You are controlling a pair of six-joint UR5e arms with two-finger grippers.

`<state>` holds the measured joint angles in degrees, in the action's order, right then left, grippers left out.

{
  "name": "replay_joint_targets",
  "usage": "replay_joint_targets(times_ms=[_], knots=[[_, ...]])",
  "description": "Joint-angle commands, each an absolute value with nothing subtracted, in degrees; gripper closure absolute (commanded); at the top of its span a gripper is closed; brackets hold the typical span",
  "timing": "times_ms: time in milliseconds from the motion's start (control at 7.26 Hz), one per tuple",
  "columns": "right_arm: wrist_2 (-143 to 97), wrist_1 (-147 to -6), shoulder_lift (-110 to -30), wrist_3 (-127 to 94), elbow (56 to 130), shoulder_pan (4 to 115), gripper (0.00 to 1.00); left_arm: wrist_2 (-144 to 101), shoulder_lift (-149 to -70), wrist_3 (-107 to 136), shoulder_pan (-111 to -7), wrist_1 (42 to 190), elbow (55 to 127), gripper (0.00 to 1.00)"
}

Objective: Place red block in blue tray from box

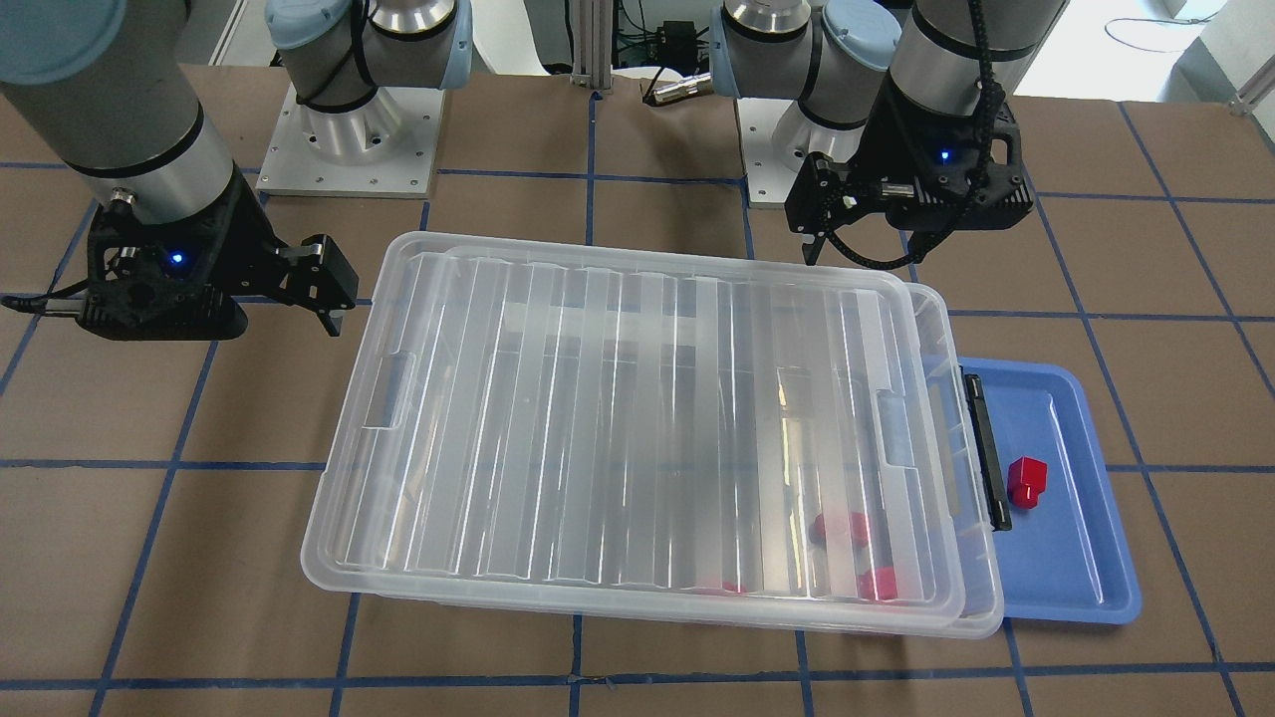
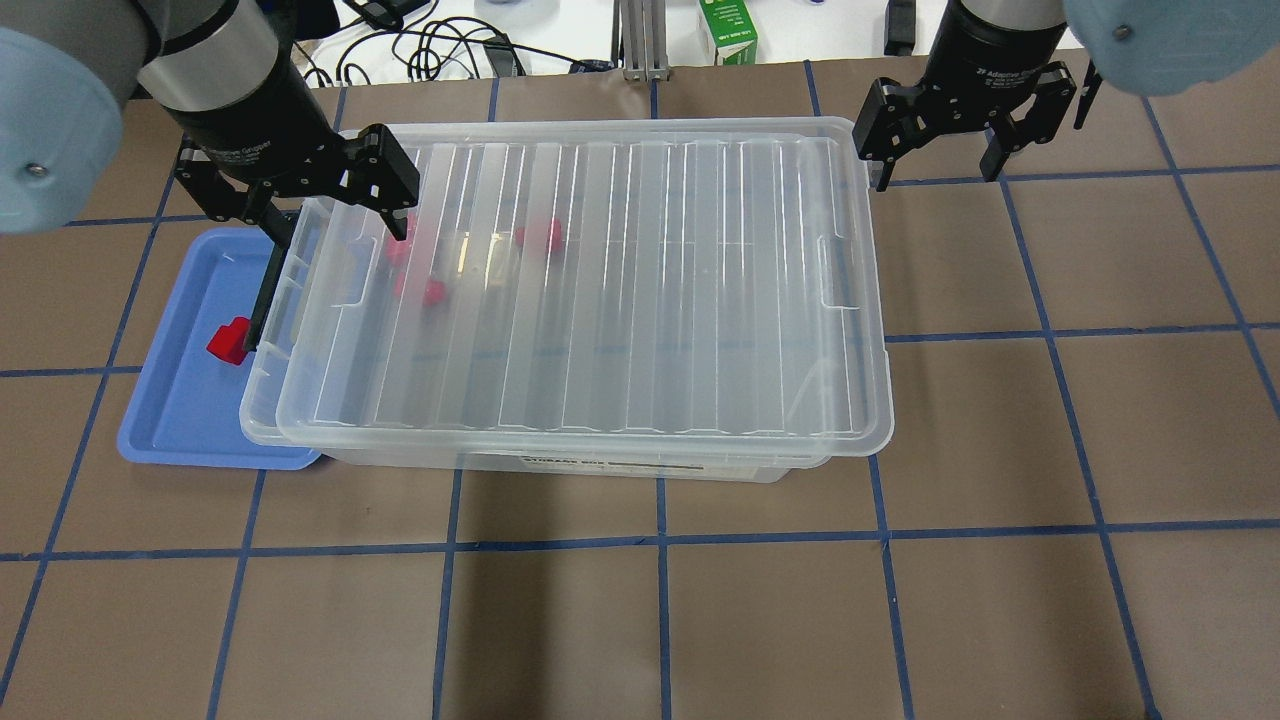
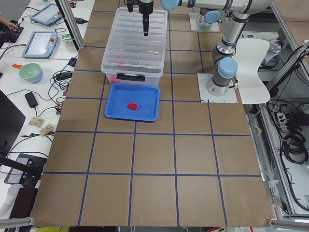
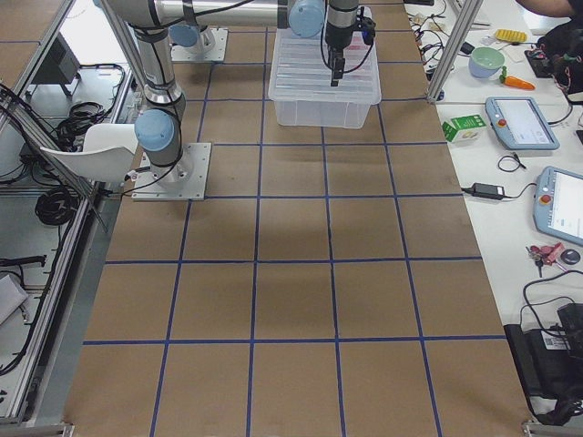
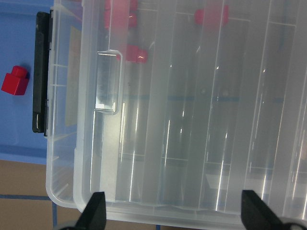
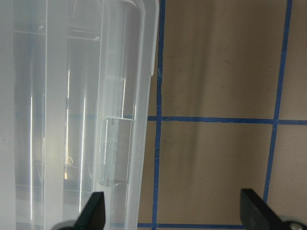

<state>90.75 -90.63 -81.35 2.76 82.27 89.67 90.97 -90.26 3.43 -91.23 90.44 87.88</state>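
The box (image 2: 600,290) is a clear bin with its ribbed lid (image 1: 618,418) lying on top, slightly offset. Three red blocks (image 1: 842,528) show blurred through the lid near the black latch (image 1: 986,448). One red block (image 1: 1026,481) lies in the blue tray (image 1: 1076,558), which sits against the box's latch end; it also shows in the overhead view (image 2: 230,340) and the left wrist view (image 5: 15,81). My left gripper (image 2: 335,220) hovers open and empty above the lid's latch end. My right gripper (image 2: 935,165) hovers open and empty beside the box's other end.
The table is brown with a blue tape grid. The arms' mount plates (image 1: 349,149) stand behind the box. A green carton (image 2: 727,30) and cables lie beyond the far edge. Tablets and a bowl (image 3: 30,72) sit on a side bench.
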Motion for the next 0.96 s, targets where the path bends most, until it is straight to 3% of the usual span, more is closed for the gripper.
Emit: replay_joint_targets(times_ms=[0, 826], knots=[[91.1, -90.9, -82.4, 2.6, 82.4, 89.4, 0.00, 91.0, -90.3, 3.4, -91.2, 90.4, 87.9, 0.00], [91.1, -89.3, -86.0, 2.6, 85.8, 89.3, 0.00, 91.0, -90.3, 3.5, -91.2, 90.4, 87.9, 0.00]])
